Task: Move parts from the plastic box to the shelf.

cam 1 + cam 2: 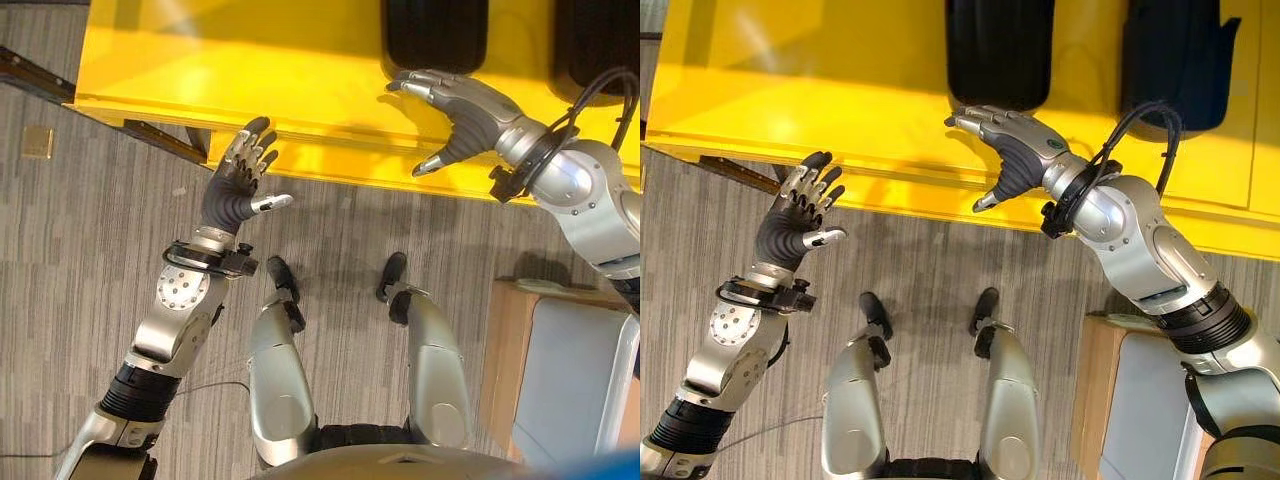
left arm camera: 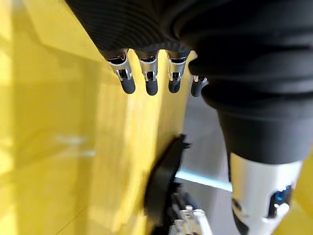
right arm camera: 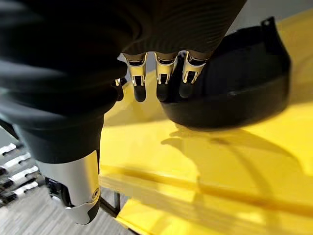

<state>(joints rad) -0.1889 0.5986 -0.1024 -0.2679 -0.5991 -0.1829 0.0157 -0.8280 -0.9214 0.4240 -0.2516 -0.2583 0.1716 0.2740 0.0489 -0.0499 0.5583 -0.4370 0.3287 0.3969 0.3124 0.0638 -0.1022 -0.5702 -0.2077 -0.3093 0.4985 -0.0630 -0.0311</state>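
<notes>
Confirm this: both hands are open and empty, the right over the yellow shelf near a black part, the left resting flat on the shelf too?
Not quite. The left hand is raised over the floor, fingertips at the front edge of the yellow shelf, as the left eye view shows. The right hand is open near the black part.

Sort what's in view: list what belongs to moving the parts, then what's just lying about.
Belongs to the job:
- yellow shelf
- two black parts on it
- right hand, open over the shelf edge
- left hand, open above the floor

Lying about:
- wooden box with grey panel
</notes>
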